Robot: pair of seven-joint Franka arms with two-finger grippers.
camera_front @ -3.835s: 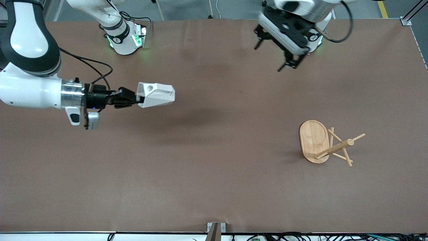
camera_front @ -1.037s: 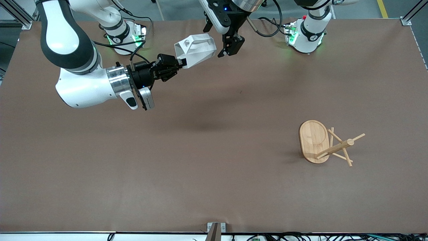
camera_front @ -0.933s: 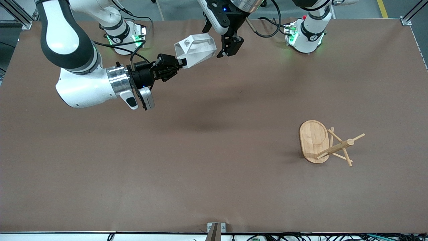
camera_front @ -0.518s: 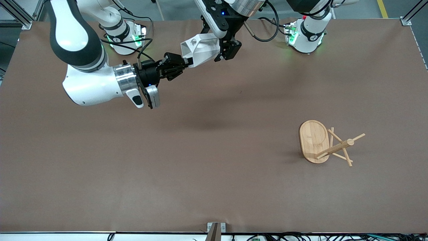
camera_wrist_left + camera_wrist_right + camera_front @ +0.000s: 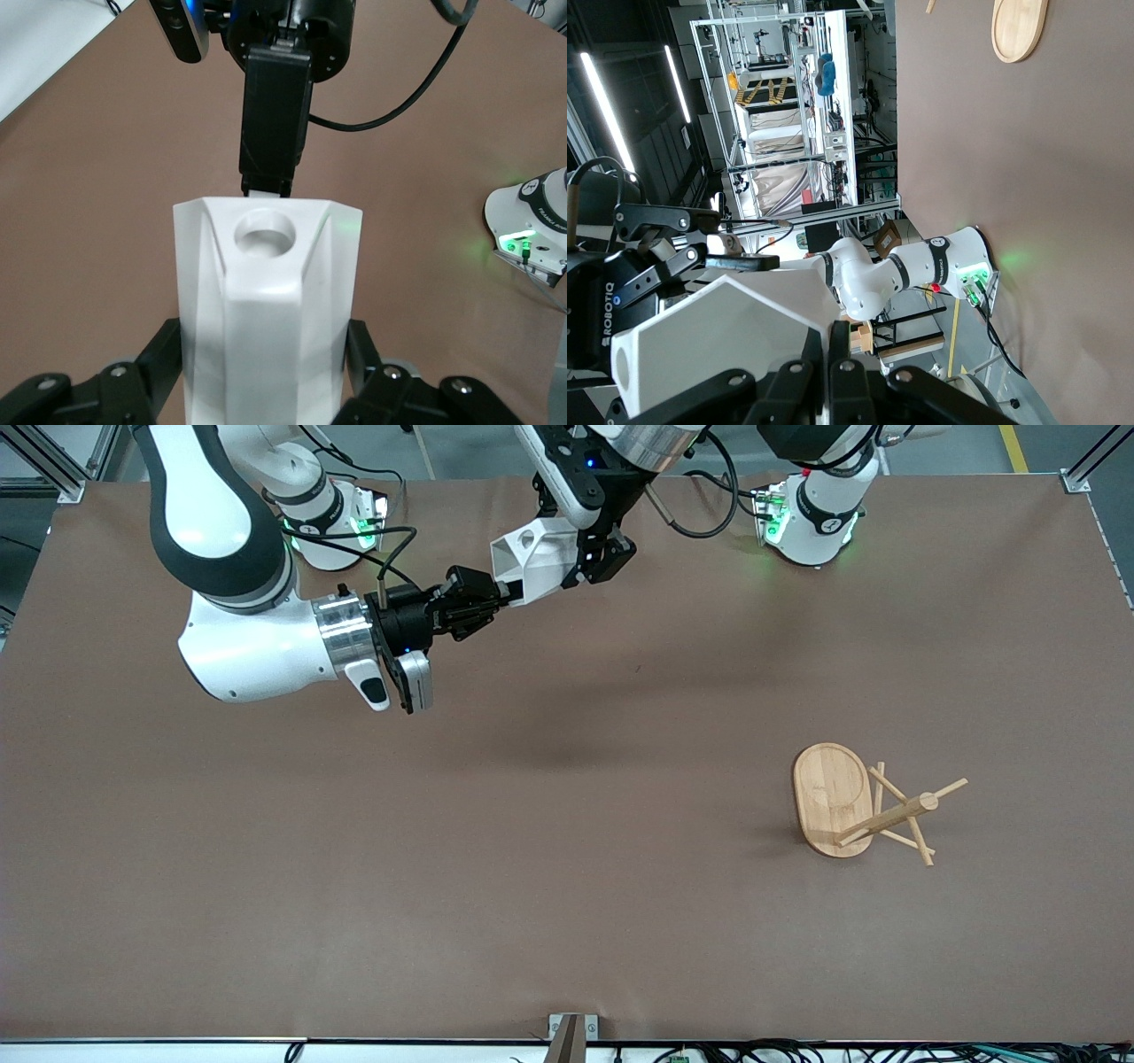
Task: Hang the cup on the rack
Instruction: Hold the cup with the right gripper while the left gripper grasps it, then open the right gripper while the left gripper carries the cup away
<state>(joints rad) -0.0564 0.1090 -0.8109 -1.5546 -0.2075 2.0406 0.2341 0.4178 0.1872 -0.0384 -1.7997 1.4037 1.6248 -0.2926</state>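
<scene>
Your right end effector (image 5: pixel 496 595) is clamped on the cup (image 5: pixel 536 560) in the air over the counter (image 5: pixel 567 921); the left end effector (image 5: pixel 592 567) straddles its body, fingers apart (handover underway). The rack (image 5: pixel 833 797) sits untouched, so regrasp, carry and hang remain

My right arm reaches out level from its base over the counter, its right gripper (image 5: pixel 496 598) pointing toward the left arm's end, jaws closed on the cup (image 5: pixel 532 567) at one end. My left arm comes down from its base with the wrist bent steeply, and the left gripper (image 5: pixel 585 567) sits at the cup's other end, its fingers (image 5: pixel 159 372) spread to either side of the white body. Both grippers meet in the air over the counter between the two bases.
</scene>
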